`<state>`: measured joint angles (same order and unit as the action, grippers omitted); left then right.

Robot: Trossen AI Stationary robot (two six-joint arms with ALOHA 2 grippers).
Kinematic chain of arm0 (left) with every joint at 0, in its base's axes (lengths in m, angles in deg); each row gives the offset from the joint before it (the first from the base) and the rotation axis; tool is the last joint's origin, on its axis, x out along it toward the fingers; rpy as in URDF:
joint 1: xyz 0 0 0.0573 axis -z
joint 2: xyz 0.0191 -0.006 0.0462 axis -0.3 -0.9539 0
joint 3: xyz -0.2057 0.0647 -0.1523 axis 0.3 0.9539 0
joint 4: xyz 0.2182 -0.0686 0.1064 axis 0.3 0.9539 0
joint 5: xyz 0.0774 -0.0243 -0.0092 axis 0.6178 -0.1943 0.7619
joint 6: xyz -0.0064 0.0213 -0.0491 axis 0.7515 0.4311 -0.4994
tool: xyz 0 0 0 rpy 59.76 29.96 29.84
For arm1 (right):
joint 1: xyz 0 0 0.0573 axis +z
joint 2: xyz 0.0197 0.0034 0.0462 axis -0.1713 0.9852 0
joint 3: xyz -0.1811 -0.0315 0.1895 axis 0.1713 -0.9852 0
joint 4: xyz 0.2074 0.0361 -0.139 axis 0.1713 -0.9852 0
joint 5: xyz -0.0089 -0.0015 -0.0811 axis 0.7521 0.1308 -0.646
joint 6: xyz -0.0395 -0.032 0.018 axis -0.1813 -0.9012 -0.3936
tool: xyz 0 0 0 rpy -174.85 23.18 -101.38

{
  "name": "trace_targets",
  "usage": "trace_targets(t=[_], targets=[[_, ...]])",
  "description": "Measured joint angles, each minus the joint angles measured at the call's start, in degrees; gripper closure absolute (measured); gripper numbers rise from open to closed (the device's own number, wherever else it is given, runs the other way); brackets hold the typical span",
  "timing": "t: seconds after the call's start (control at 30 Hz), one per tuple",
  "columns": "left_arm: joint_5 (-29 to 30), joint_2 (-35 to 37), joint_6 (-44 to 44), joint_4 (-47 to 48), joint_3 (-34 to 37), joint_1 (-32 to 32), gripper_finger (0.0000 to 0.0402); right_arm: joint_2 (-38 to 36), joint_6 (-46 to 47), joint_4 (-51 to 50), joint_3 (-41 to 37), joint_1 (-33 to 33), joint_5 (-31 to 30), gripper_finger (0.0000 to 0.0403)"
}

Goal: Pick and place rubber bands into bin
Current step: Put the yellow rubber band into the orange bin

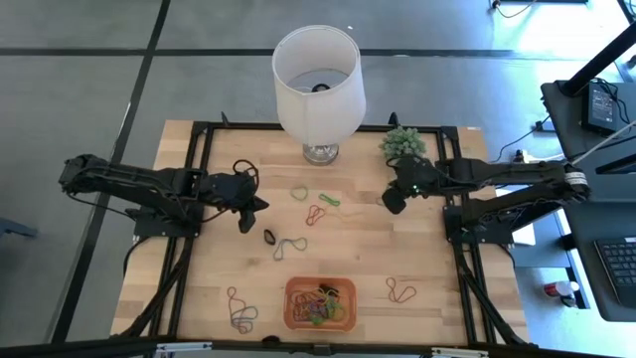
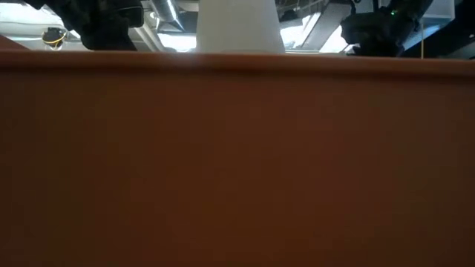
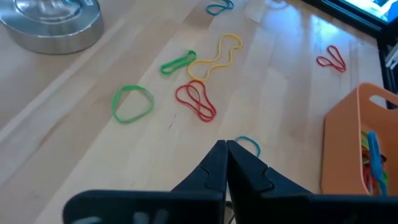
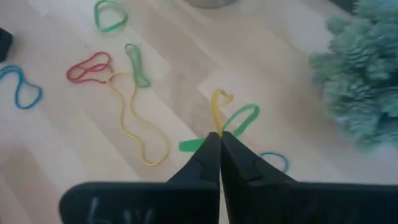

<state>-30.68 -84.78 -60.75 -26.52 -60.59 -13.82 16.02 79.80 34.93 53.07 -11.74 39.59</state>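
Several rubber bands lie loose on the wooden table: a green loop (image 1: pixel 298 191), a red one (image 1: pixel 316 216), a black one (image 1: pixel 269 237) and a red one (image 1: pixel 400 291). The orange bin (image 1: pixel 320 303) stands at the near edge with several bands in it. My right gripper (image 4: pixel 219 138) hovers right of the table's middle, shut on a yellow band (image 4: pixel 217 109) and a green band (image 4: pixel 241 118). My left gripper (image 3: pixel 226 147) hovers left of the middle, shut and holding nothing. On the table beyond its tips lies a blue band (image 3: pixel 249 144). My right gripper pinches the yellow band (image 4: pixel 216 124) and the green band (image 4: pixel 229 127) between its two fingertips. The fingers slant downward from the table's right side. The green band sticks out on both sides of the tips, and the yellow one loops out beyond them, above the table.
A white lampshade (image 1: pixel 318 80) on a metal base (image 3: pixel 53 22) stands at the far middle. A small green plant (image 1: pixel 402 142) sits beside my right arm. More bands lie at the near left (image 1: pixel 241 313). An orange-brown wall (image 2: pixel 237 163) fills the low view.
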Motion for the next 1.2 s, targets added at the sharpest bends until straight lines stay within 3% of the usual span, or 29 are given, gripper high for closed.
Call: trace_targets(t=[0.33,0.6,0.87,1.2], targets=[[0.0,0.0,5.7,0.1,0.0,0.0,0.0396,9.5,5.1,2.1,0.0,3.1,3.1,0.0384],[0.0,0.0,6.7,0.5,0.0,0.0,0.0399,18.7,5.0,9.8,0.0,3.2,4.6,0.037],[0.0,0.0,6.7,0.5,0.0,0.0,0.04,27.6,4.7,17.0,0.0,3.2,9.0,0.0369],[0.0,0.0,6.7,0.5,0.0,0.0,0.0398,33.6,3.7,18.4,0.0,3.1,16.3,0.0357]])
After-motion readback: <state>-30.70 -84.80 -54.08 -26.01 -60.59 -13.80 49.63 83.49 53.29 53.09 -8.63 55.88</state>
